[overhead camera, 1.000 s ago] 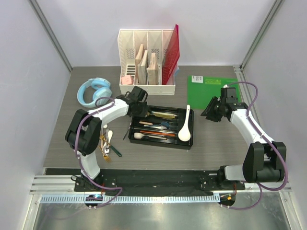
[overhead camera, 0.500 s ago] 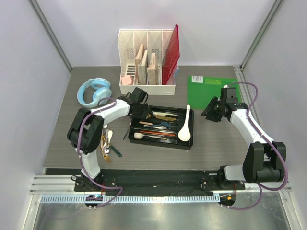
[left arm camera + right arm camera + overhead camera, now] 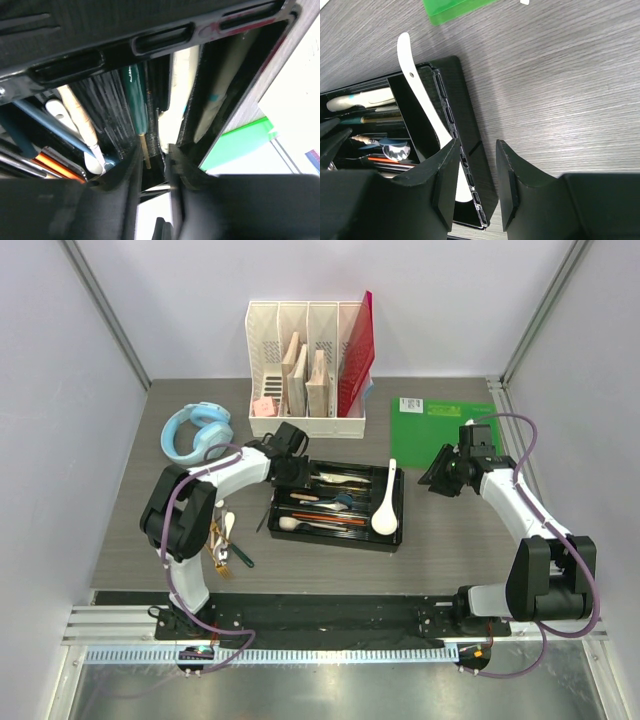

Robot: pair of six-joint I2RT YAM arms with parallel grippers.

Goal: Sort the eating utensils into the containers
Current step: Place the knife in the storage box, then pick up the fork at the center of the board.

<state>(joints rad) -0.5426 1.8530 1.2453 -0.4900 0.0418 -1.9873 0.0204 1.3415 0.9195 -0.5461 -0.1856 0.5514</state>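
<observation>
While the left gripper hangs low over the far-left corner of the shallow black rectangular plastic cutlery tray, its fingers stand slightly apart around the wooden tip of a slim teal-handled utensil lying inside the tray. Whether they pinch it cannot be told. The right gripper hovers just off the tray's right side, jaws apart and empty. A large white ceramic soup spoon lies in the tray's right-hand compartment, handle poking over the far rim. Assorted silver and wooden cutlery fills the tray's long compartments, and a small cluster of loose spoons and forks lies left of the tray.
</observation>
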